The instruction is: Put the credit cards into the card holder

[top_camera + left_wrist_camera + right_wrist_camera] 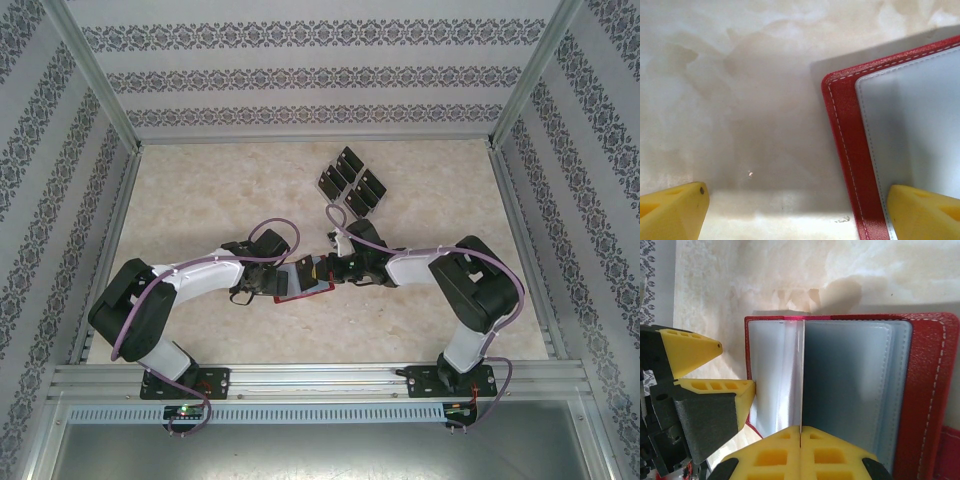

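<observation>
Item 1: one red leather-like folding card holder (303, 285), lying open on the cream marbled desk (200, 190), in the near half, between the two arms. I see its grey inside and clear plastic sleeves in the right wrist view (855, 390). One thin black card stands upright on edge. The red cover with light stitching frames the sleeves, and a red tab shows at the lower right corner.

Item 2: right end effector (801, 429), one unit, at the card holder's right side in the overhead view (337, 270). Its yellow fingers are pressed together on the upright black card over the card holder.

Item 3: left end effector (799, 192), one unit, at the card holder's left side (268, 282). Its jaws stand wide apart with nothing held. One yellow fingertip is over bare desk, the other is over the grey sleeve of the card holder (910, 135). From the right wrist camera I see it just beside the holder's left edge (735, 367).

Item 4: other thin black rectangular credit cards (365, 192). I count six, in two slanted rows of three, on the far part of the desk, well apart from the card holder and both end effectors.
</observation>
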